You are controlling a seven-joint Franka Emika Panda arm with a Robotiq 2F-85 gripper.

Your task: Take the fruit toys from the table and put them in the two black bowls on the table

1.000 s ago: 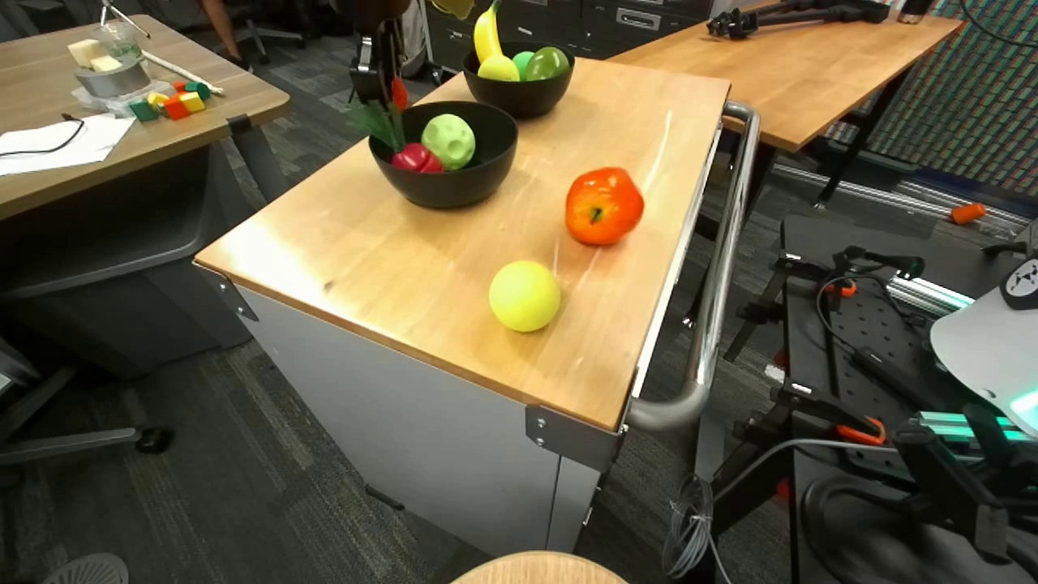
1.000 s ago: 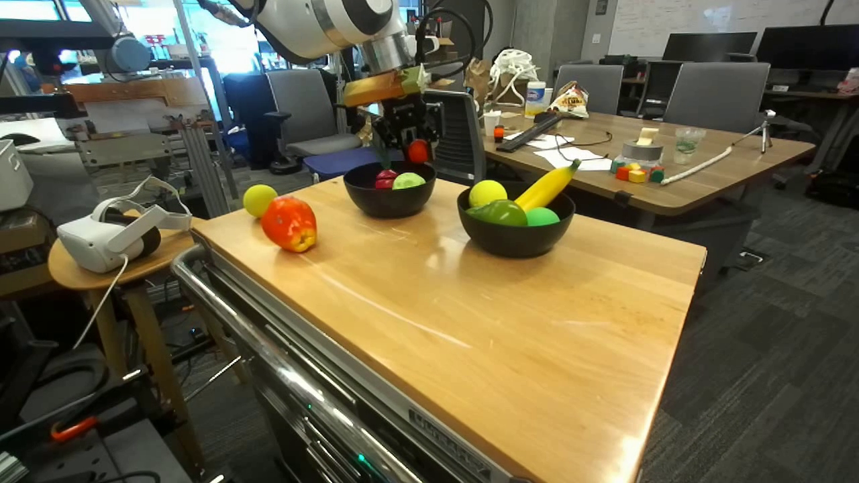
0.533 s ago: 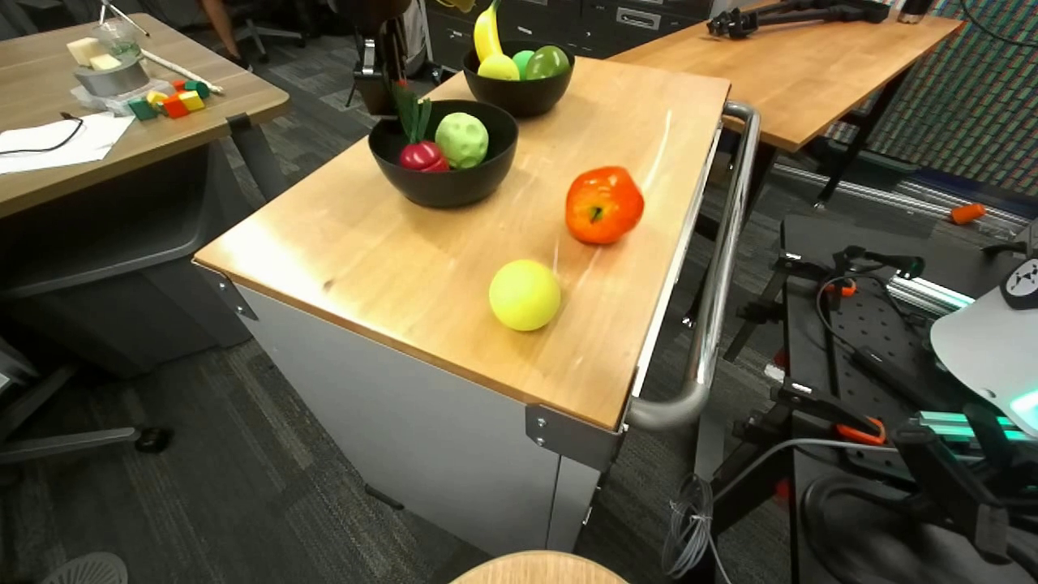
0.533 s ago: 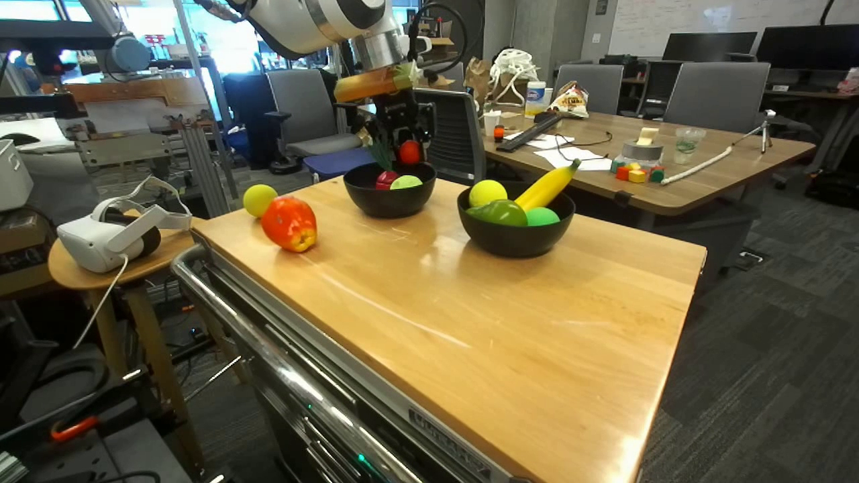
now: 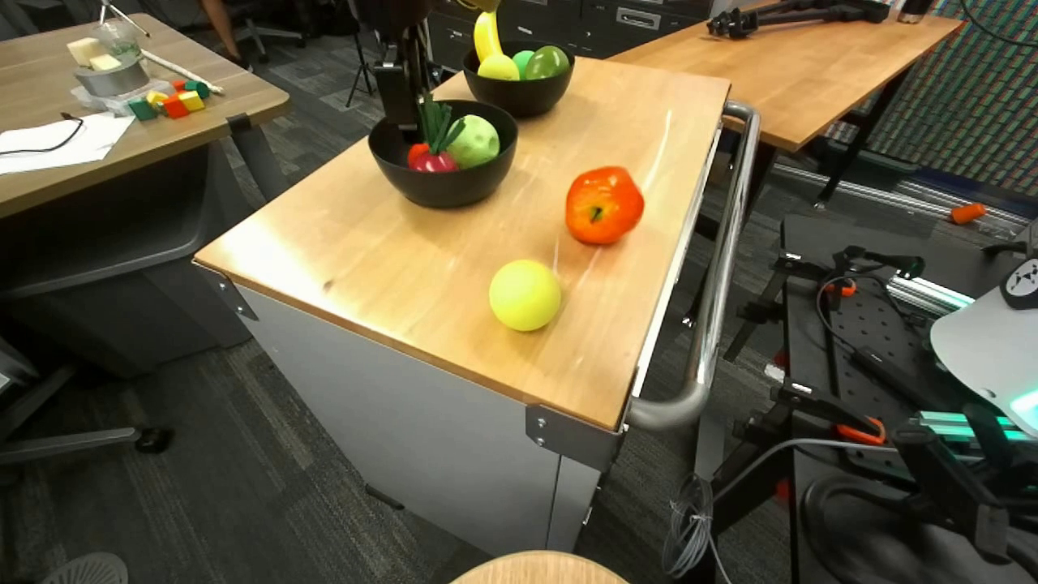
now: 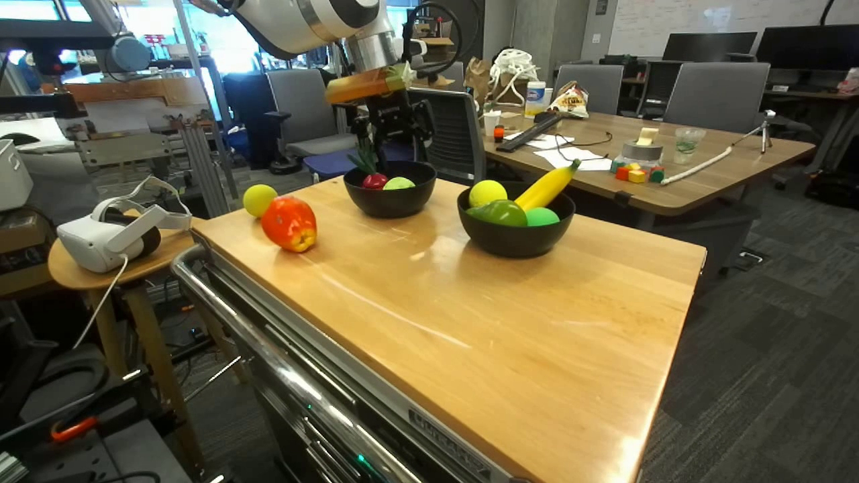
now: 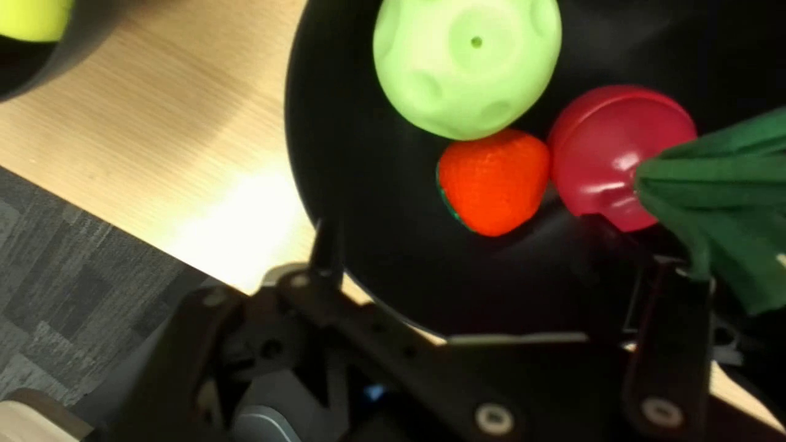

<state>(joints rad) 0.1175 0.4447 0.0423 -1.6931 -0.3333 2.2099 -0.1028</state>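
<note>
Inside a black bowl (image 5: 446, 191) lie a pale green ball (image 7: 466, 67), a crimson radish-like toy (image 7: 620, 147) with green leaves, and a small red strawberry-like toy (image 7: 494, 184). Just above that bowl my gripper (image 7: 466, 236) stands open, its fingers well apart and clear of the strawberry-like toy. The leaves partly cover the finger at right in the wrist view. A second black bowl (image 6: 517, 238) holds a banana (image 6: 547, 189), a yellow ball (image 6: 488, 193), and two green toys. On the wooden table (image 6: 470, 335) rest an orange-red fruit (image 5: 604, 207) and a yellow ball (image 5: 525, 296).
A steel rail (image 5: 722, 284) runs along one side of the table. Next to it stands a stool with a white headset (image 6: 124, 231). Another desk (image 6: 711, 174) carries tape, coloured blocks and cables. A grey chair (image 6: 453, 134) is behind the gripper.
My gripper has moved sideways over the bowl and its jaws have spread. The red strawberry-like toy, earlier between the fingers, now lies in the bowl. The radish-like toy and pale green ball have shifted.
</note>
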